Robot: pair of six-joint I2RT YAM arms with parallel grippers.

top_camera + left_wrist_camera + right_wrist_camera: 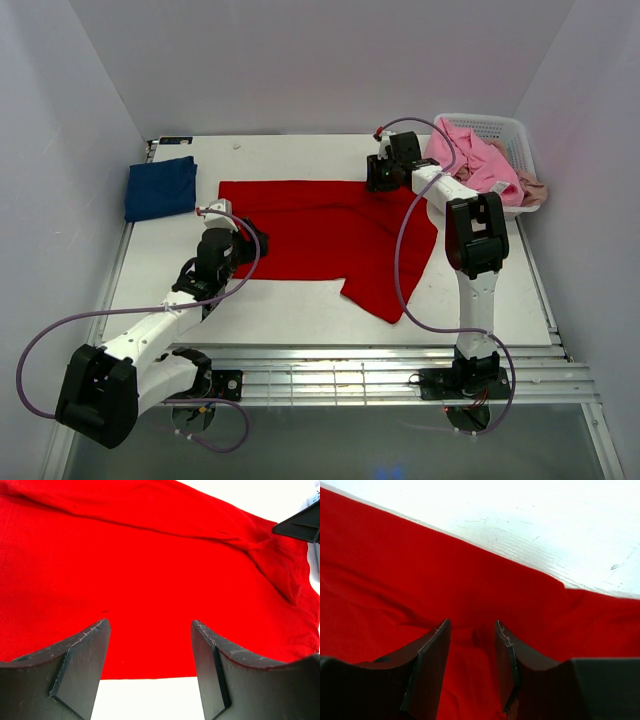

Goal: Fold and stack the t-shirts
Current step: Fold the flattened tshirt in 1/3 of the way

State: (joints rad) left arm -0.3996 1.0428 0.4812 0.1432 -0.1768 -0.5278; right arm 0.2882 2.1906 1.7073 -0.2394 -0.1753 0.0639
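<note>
Two pincers bracket the red t-shirt [320, 225], which we see spread flat in the middle of the table [280, 310], its long axis running left to right in the top view. The left gripper [252, 240] sits at the shirt's near left edge, fingers spread wide, with cloth under and ahead of them. The right gripper [378, 175] is over the far edge toward the right, its fingers parted by a narrower gap. A slight pucker of red cloth shows between them, but we see nothing pinched. We judge the fold turns on that far hem. It runs crosswise just beyond the right gripper's fingertips, so the right arm is nearer to it, while the left arm is nearer to the near hem. A navy t-shirt [160, 187] lies folded at the far left, well apart from the red one. Pink t-shirts [470, 155] are heaped in the white basket [500, 125] at the far right.
</note>
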